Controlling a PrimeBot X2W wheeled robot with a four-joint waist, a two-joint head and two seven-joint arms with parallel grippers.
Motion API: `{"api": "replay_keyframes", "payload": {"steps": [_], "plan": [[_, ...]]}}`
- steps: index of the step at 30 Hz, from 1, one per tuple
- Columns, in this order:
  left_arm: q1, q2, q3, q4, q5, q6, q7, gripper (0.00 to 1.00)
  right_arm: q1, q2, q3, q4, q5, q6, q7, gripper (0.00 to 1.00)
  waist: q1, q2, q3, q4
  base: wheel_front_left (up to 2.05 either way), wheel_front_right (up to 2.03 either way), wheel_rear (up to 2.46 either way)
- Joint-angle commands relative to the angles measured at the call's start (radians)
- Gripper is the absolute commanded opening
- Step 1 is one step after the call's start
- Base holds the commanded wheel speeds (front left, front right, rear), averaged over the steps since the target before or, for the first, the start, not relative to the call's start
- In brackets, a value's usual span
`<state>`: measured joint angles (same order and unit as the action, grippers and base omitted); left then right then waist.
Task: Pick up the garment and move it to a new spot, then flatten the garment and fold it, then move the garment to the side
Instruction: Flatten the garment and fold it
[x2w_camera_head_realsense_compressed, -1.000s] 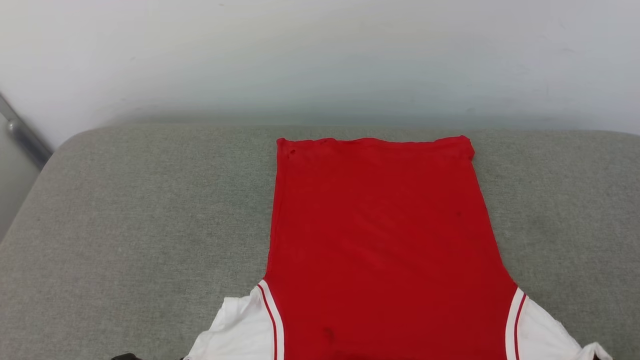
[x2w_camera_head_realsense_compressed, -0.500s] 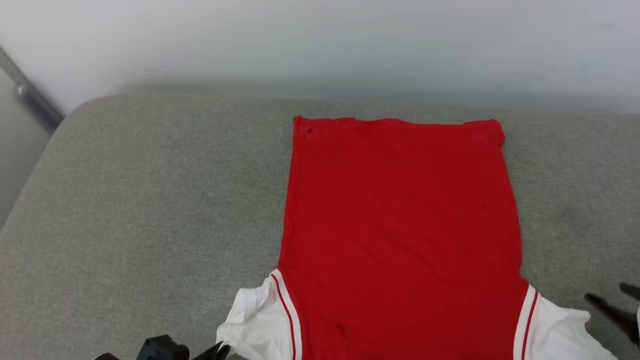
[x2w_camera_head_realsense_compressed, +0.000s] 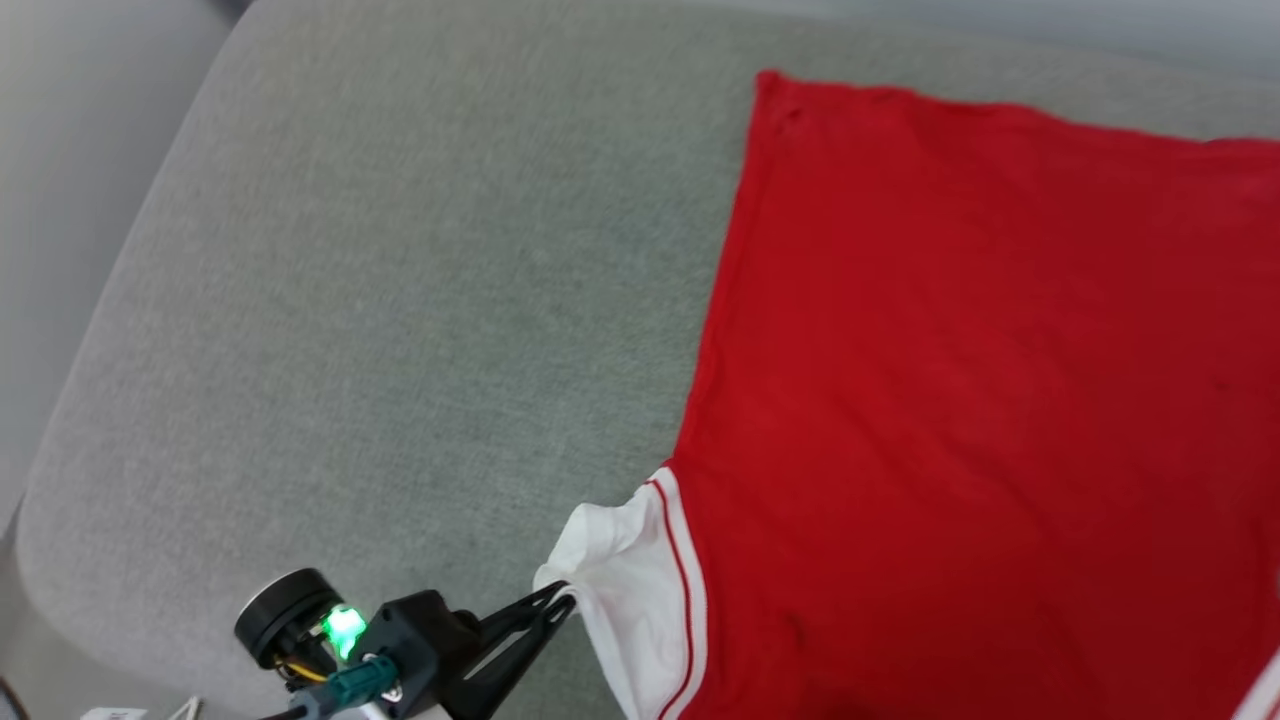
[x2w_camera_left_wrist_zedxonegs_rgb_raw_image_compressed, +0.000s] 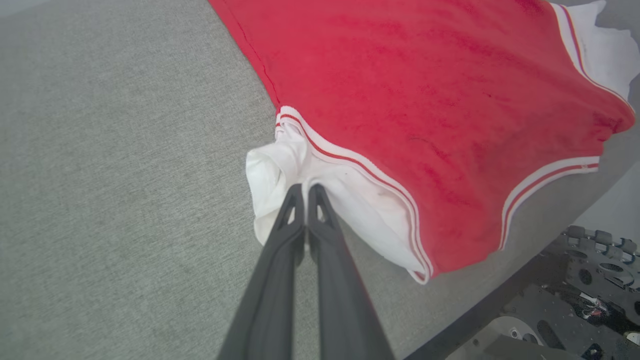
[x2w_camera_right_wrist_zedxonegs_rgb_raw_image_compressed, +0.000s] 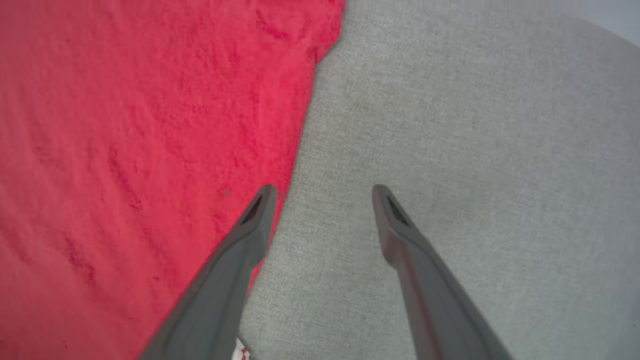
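Red white-sleeved jersey garment (x2w_camera_head_realsense_compressed: 980, 380) lies flat on grey fabric cushion (x2w_camera_head_realsense_compressed: 400, 300); left fingers (x2w_camera_left_wrist_zedxonegs_rgb_raw_image_compressed: 294, 215) pinch its sleeve (x2w_camera_left_wrist_zedxonegs_rgb_raw_image_compressed: 280, 165) (right fingers (x2w_camera_right_wrist_zedxonegs_rgb_raw_image_compressed: 252, 225) wide apart).

Grey woven padded bench (x2w_camera_head_realsense_compressed: 400, 300), rounded corners on its left side, fabric flat and unwrinkled, fine speckled weave. Pale wall (x2w_camera_head_realsense_compressed: 1200, 20) runs just behind its far edge; a pale blurred surface (x2w_camera_head_realsense_compressed: 60, 150) beside its left edge, cannot tell wall or floor

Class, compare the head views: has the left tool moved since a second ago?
Yes. The camera swung, but the left tool moved too, still shut on the white sleeve's edge.
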<state>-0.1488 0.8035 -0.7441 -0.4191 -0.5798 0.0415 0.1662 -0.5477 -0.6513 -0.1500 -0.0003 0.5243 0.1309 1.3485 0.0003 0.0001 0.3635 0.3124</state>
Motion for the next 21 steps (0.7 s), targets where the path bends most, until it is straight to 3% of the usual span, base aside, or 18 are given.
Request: {"api": "replay_keyframes", "payload": {"steps": [1,12,21], "plan": [[-0.022,-0.011,-0.006,-0.009,0.012,-0.006,0.006,0.0,-0.055,0.009,-0.01,0.012,-0.023,0.0,0.023,1.0,-0.0003,-0.0001,0.095,0.083,0.0,0.0,0.0],[-0.068,-0.057,-0.024,-0.013,0.041,-0.02,-0.008,0.0,-0.297,0.081,-0.127,0.12,-0.236,0.0,0.134,1.0,-0.0003,-0.0001,0.216,0.159,0.0,0.0,0.0],[-0.086,-0.079,-0.026,0.0,0.043,-0.025,-0.035,0.0,-0.27,0.125,-0.163,0.16,-0.324,0.0,0.162,1.0,-0.0003,-0.0001,0.263,0.186,0.0,0.0,0.0]]}}
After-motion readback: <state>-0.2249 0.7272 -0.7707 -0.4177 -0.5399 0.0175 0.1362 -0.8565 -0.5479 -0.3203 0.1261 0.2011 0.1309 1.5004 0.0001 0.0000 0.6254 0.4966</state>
